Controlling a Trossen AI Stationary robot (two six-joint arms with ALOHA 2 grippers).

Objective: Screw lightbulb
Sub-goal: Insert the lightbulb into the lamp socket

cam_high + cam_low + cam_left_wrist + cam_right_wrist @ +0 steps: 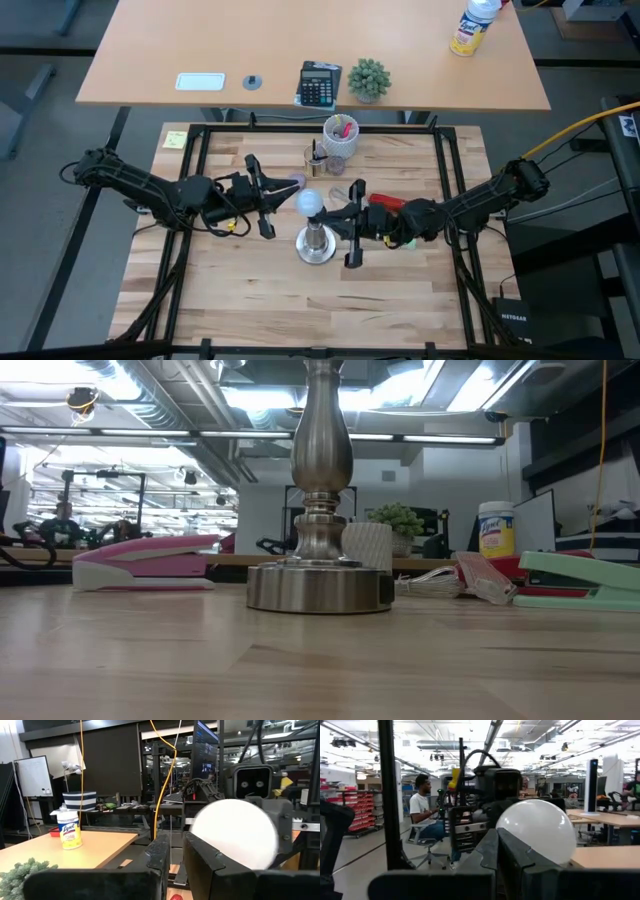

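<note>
Round frosted white lightbulb (309, 202)

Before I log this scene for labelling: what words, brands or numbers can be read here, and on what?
"Lysol": wipes canister on the far desk, left wrist view.
"NETGEAR", faint: black box beside the table, high view.
Too small or blurred: the calculator keys, the yellow sticky note, and the canister's label in the low view.

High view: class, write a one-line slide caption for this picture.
Two arms meet over the stand, left gripper and shut right gripper flanking the lightbulb on top.
</note>
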